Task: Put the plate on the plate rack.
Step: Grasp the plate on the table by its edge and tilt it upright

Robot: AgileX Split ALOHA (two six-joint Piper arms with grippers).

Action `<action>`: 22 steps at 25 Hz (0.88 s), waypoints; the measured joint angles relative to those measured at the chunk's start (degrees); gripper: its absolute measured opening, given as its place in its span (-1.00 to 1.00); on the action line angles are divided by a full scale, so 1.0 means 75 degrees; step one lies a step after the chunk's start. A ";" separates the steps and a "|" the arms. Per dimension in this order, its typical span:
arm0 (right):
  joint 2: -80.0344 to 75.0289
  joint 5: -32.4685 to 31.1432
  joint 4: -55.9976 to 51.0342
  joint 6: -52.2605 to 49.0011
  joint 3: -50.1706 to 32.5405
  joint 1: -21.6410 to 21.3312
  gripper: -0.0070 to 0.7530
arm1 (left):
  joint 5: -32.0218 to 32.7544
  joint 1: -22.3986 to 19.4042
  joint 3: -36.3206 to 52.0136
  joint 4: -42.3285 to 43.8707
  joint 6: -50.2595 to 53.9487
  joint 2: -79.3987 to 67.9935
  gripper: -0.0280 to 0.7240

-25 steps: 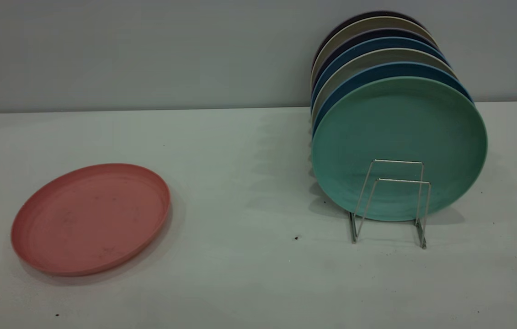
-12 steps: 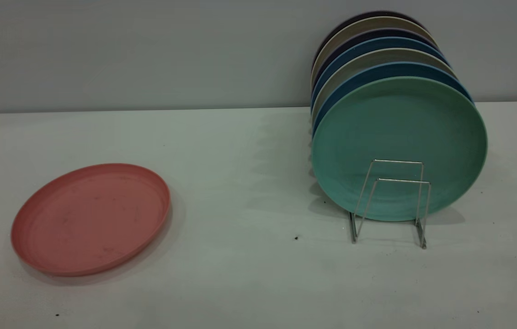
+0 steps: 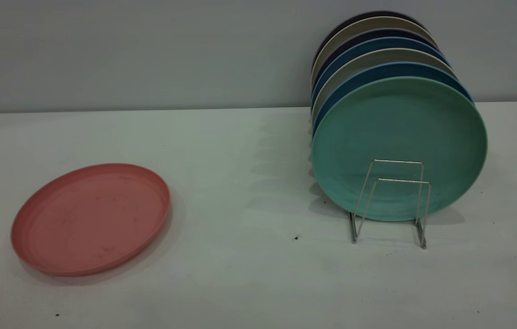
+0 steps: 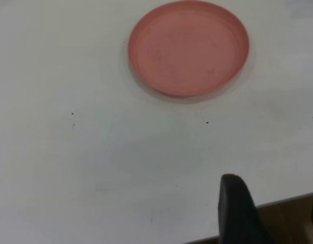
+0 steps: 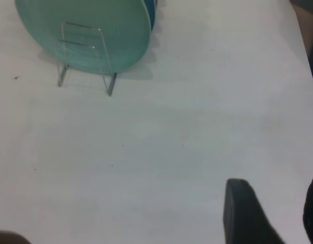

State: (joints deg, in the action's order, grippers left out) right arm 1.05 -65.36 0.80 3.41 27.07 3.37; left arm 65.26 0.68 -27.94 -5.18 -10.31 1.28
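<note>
- Worktop (image 3: 249, 173): pale, carrying everything listed below.
- Green plate (image 3: 399, 147): stands upright at the front of a row of blue and beige plates.
- Pink plate (image 3: 90, 218): lies flat on the worktop, well apart from the rack, untouched.
- Plate rack (image 3: 391, 203): two front wire loops stand empty.
- Left pincer (image 4: 271, 213): fingers apart, holding nothing, near the worktop edge.
- Right pincer (image 5: 271, 213): fingers apart, holding nothing, well apart from the rack.

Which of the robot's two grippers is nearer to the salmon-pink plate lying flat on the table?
Left. The left gripper hangs back over the table edge facing the plate; the right gripper faces the plate rack instead.
</note>
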 joint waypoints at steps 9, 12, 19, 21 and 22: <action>0.0000 0.0000 0.0000 0.0000 0.0000 0.0014 -0.19 | 0.0000 0.0439 0.0000 0.0000 0.0000 0.0000 0.12; 0.0000 0.0000 0.0000 0.0000 0.0000 0.0184 -0.19 | 0.0000 0.0610 0.0000 0.0000 0.0000 0.0000 0.12; -0.0015 0.0078 0.0000 -0.0006 0.0051 0.1269 -0.19 | -0.0051 0.0658 0.0000 0.0281 0.0615 -0.0220 0.12; -0.0230 0.0257 0.0000 -0.0029 0.0190 0.1530 -0.19 | -0.0193 0.0658 -0.0032 0.0547 0.1226 -0.0525 0.12; -0.0388 0.0417 0.0000 -0.0036 0.0253 0.1620 -0.19 | -0.0263 0.0658 -0.0060 0.0732 0.1555 -0.0739 0.12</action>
State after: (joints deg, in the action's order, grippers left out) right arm -1.87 -62.24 0.80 3.15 28.97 15.52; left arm 63.29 5.61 -28.39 0.32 1.36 -4.26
